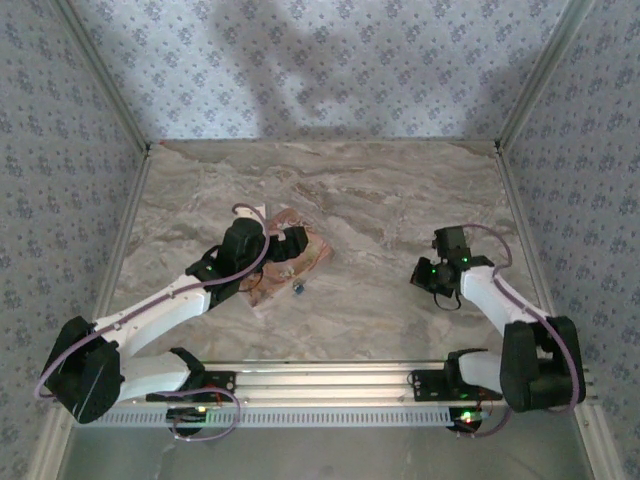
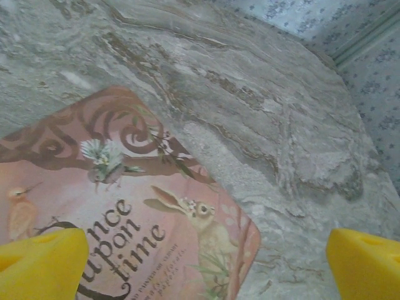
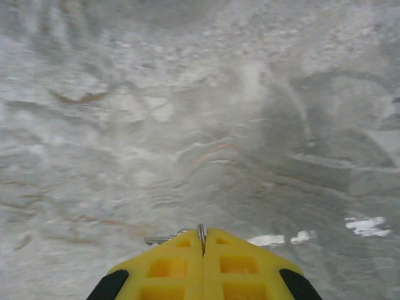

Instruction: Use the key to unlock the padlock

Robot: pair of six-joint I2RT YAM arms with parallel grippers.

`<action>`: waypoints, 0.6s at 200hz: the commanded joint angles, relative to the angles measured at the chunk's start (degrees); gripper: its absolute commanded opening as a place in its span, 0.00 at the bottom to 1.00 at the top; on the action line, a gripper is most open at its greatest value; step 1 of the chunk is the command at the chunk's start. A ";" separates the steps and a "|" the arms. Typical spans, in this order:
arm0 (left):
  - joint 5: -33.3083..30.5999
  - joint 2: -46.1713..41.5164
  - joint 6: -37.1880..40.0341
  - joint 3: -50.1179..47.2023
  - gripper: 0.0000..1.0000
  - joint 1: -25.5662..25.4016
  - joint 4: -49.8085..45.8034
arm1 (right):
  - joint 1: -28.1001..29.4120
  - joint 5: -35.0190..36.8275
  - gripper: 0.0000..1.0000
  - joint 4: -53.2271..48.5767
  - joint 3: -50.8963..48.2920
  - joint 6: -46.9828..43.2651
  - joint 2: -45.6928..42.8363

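I find the padlock as a tiny blue speck on the marble table. It lies just off the near right edge of the pink box, touching it or nearly so; from the top camera I cannot tell which.

My left arm slants up from its base at the near left corner. The white forearm runs across the table and the wrist bends over the pink box, so the left gripper hangs above the box's middle, just beyond the padlock. On the left wrist camera the two yellow fingertips sit in opposite lower corners, spread wide with nothing between them. Under them I see the box's rounded corner with a hare, a bird and curly lettering printed on it, and bare marble past that corner.

My right arm is folded up tight on the right side. Its elbow stands high by the base and the forearm leans forward and inward, which puts the right gripper low over open table, well apart from the box and the padlock. On the right wrist camera the yellow fingers are pressed together, pinching a thin strip of metal, the key. A little more metal pokes out to the left of the tips.
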 commanded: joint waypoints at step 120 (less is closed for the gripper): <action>12.51 16.58 -0.77 17.15 0.73 -12.29 9.75 | 10.95 -11.02 0.00 18.76 -3.87 38.26 -16.92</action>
